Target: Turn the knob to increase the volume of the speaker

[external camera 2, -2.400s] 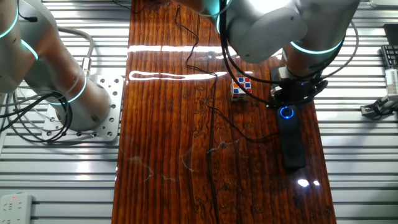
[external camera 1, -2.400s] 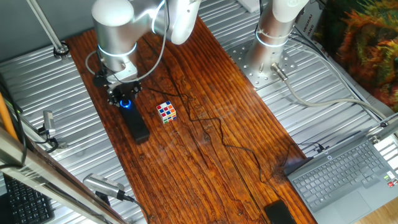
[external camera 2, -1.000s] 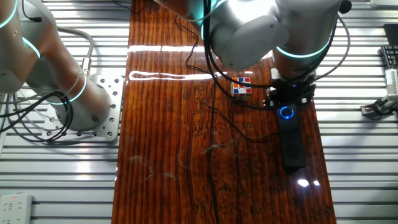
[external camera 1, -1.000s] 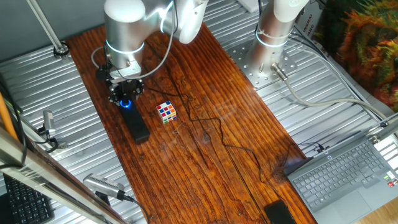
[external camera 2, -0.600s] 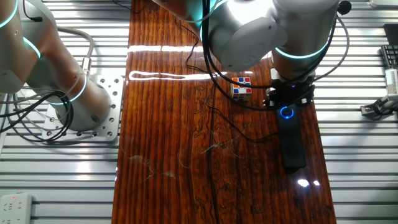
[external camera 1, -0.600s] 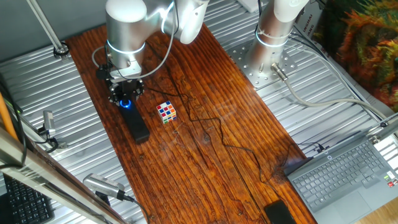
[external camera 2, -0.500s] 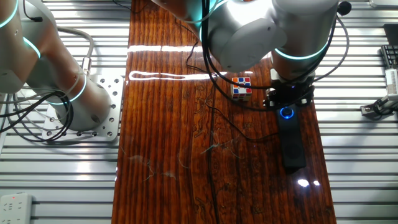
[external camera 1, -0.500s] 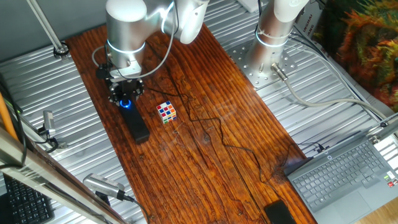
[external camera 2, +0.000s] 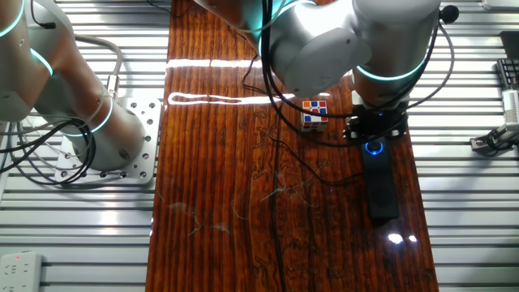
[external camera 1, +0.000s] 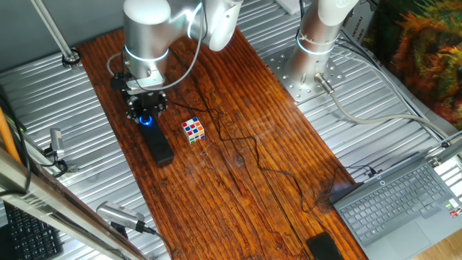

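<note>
Arm rotated slightly, fingers point(external camera 2: 374, 135) around knob point(external camera 2: 374, 147), no legible writing

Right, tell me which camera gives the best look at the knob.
The other fixed view: the knob shows its full blue ring just below the gripper. In one fixed view the knob is only a small blue glow, partly hidden.

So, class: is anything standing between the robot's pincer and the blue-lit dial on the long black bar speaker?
Nothing visible does. The pincer sits right over the round black dial with the glowing blue ring in the middle of the long matte black speaker. The multicoloured puzzle cube lies apart, beside it.
</note>
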`<state>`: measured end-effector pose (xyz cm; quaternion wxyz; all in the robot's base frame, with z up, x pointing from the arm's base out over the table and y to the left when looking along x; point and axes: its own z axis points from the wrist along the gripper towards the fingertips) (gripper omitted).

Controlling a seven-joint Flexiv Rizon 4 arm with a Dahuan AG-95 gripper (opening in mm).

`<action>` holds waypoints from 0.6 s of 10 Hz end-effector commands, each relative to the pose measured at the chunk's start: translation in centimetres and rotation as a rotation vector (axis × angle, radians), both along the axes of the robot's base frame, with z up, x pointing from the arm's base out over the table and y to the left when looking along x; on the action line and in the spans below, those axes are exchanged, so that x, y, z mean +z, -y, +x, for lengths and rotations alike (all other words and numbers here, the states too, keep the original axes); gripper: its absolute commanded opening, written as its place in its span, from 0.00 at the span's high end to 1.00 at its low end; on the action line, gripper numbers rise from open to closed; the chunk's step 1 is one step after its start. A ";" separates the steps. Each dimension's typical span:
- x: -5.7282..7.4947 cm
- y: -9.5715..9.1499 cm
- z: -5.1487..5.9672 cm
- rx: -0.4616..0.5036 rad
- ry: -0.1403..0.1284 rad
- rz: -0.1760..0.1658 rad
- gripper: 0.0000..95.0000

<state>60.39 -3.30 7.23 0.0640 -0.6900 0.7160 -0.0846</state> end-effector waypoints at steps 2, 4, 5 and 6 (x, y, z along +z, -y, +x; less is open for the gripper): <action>-0.1 0.0 0.0 -0.012 0.001 0.007 0.60; -0.1 0.0 0.0 -0.016 0.004 0.015 0.60; -0.2 0.0 0.0 -0.016 0.004 0.015 0.60; -0.2 0.0 0.0 -0.017 0.005 0.017 0.60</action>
